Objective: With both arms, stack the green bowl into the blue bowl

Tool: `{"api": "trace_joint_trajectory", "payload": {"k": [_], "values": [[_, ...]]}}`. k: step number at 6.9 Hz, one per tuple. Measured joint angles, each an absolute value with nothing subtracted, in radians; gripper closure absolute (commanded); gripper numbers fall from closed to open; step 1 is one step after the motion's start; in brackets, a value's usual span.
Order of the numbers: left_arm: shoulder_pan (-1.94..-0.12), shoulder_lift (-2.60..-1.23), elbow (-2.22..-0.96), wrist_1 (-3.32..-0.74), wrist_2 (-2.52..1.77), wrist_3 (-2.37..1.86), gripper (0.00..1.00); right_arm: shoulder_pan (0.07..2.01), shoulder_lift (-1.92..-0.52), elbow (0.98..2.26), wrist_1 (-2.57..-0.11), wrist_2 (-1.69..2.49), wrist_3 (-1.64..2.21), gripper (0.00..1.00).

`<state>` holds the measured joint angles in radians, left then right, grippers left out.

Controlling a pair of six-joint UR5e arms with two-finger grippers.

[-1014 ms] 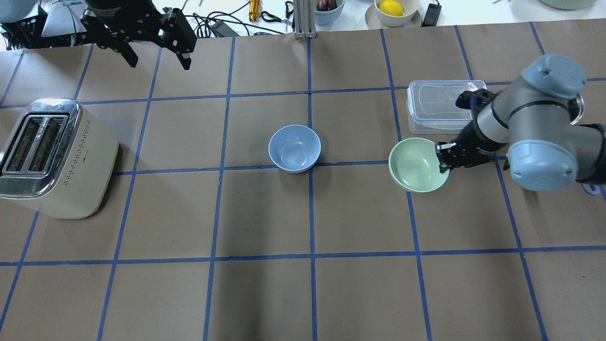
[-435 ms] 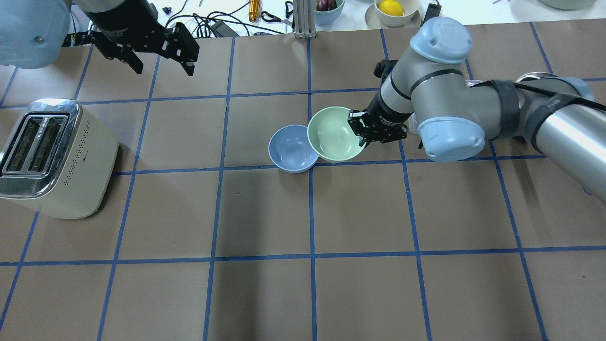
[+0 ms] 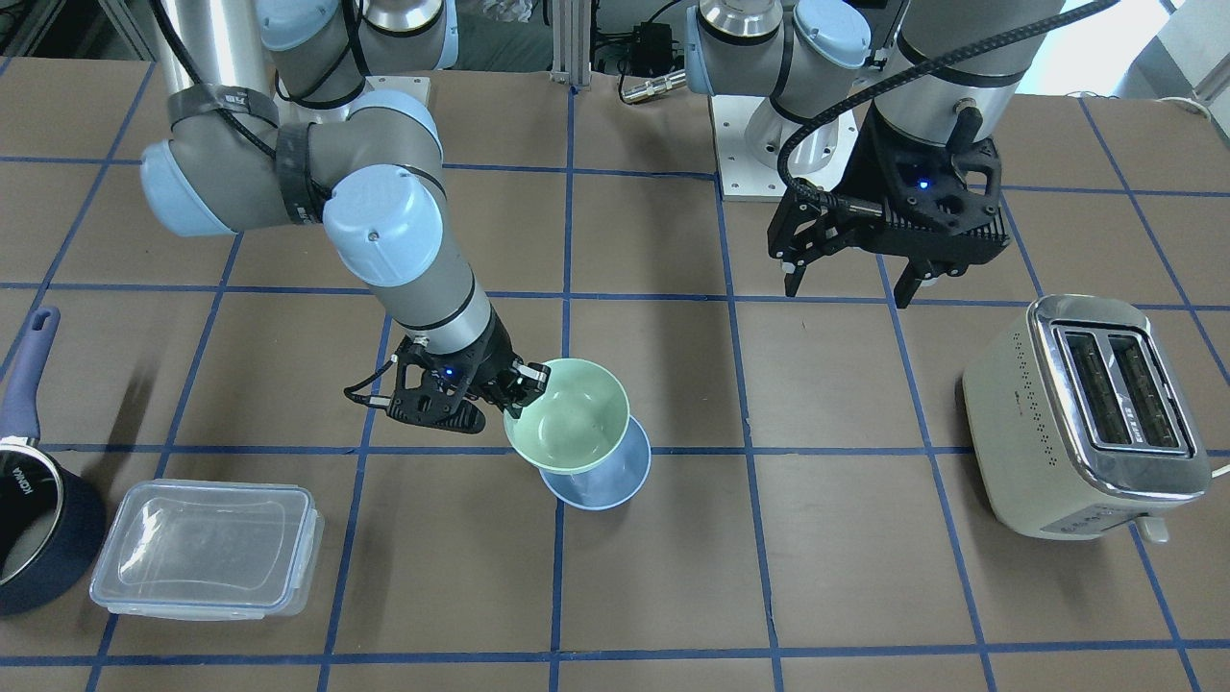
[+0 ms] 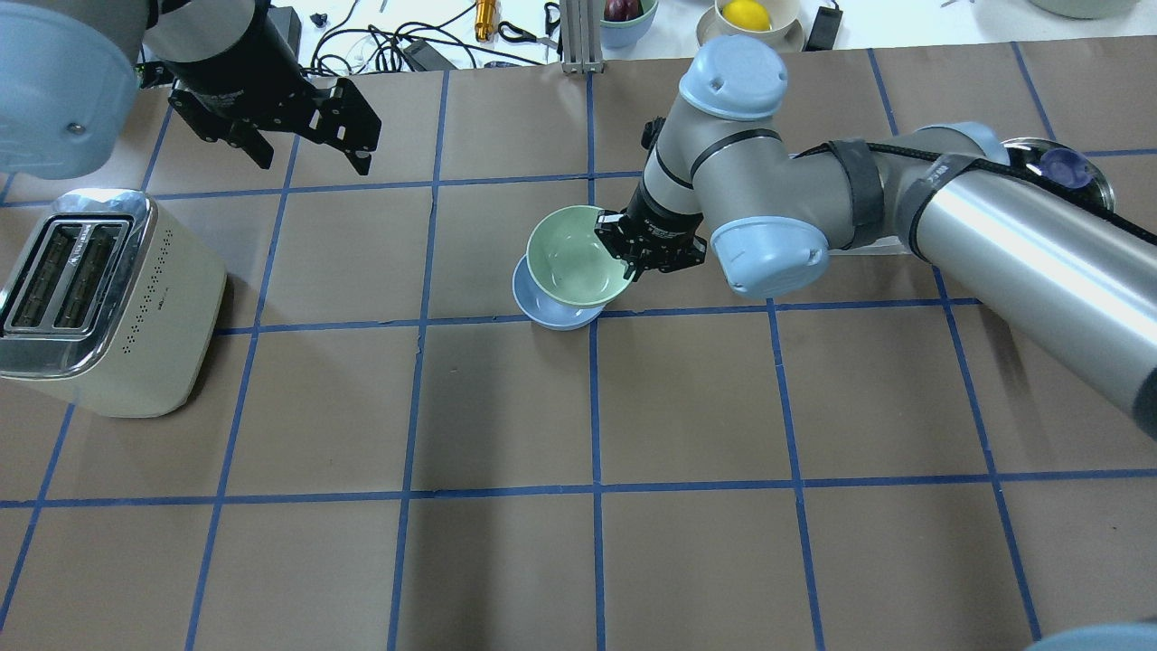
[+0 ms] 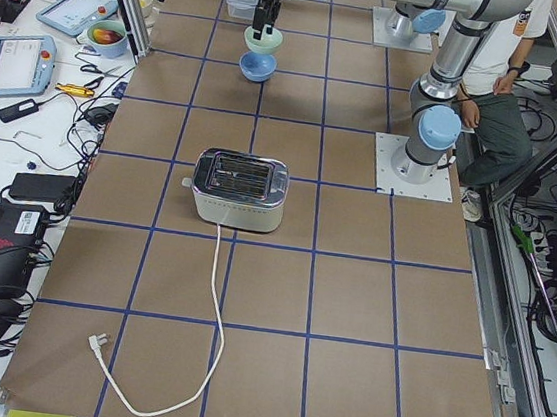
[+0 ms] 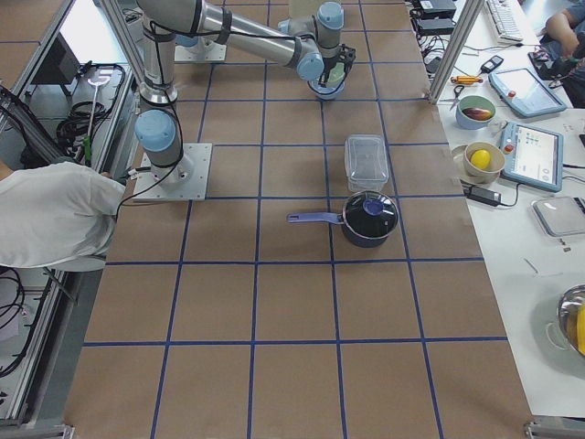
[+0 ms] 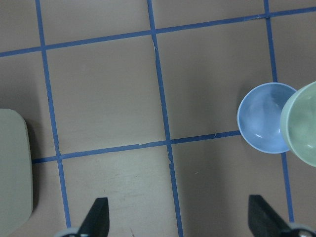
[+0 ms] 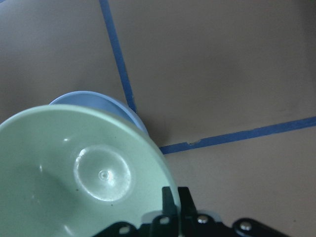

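My right gripper (image 4: 625, 256) is shut on the rim of the pale green bowl (image 4: 571, 253) and holds it in the air, over and partly covering the pale blue bowl (image 4: 547, 309) on the table. The front view shows the green bowl (image 3: 569, 418) above the blue bowl (image 3: 603, 485), with the right gripper (image 3: 519, 386) at its rim. The right wrist view shows the green bowl (image 8: 74, 173) close up and the blue bowl (image 8: 98, 101) beneath. My left gripper (image 4: 312, 154) is open and empty, high over the table's far left; it also shows in the front view (image 3: 846, 284).
A cream toaster (image 4: 99, 298) stands at the left. A clear lidded container (image 3: 207, 548) and a dark navy saucepan (image 3: 34, 524) sit on the right arm's side. Bowls and cables lie beyond the table's far edge (image 4: 750, 23).
My right gripper has carried the green bowl leftward from beside the clear container to over the blue bowl. My left gripper has shifted slightly down into view.
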<state>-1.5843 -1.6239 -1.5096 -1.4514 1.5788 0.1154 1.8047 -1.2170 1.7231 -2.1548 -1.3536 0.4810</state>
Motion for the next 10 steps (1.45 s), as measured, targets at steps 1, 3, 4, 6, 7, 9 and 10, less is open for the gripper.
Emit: {"api": "trace_joint_trajectory", "payload": {"k": [1,3,4,6,7,9,10], "values": [[-1.584,-1.615,-1.518,-1.451,1.58,0.117,0.0,1.823,-1.191,1.714,-2.163,-1.354,0.489,1.0],[-1.585,-1.602,-1.535,-1.45,1.581,0.12,0.0,1.836,-1.156,1.709,-2.198,-1.354,0.492,0.73],[-1.585,-1.597,-1.543,-1.449,1.581,0.12,0.0,1.837,-1.149,1.71,-2.206,-1.355,0.492,0.05],[-1.585,-1.593,-1.55,-1.448,1.579,0.115,0.0,1.836,-1.141,1.712,-2.207,-1.356,0.489,0.0],[-1.585,-1.593,-1.55,-1.448,1.576,0.109,0.0,1.835,-1.141,1.71,-2.205,-1.356,0.487,0.0],[-1.585,-1.592,-1.55,-1.448,1.573,0.104,0.0,1.819,-1.169,1.661,-2.158,-1.356,0.465,0.0],[-1.585,-1.592,-1.55,-1.448,1.573,0.107,0.0,1.81,-1.189,1.594,-2.055,-1.361,0.453,0.0]]}}
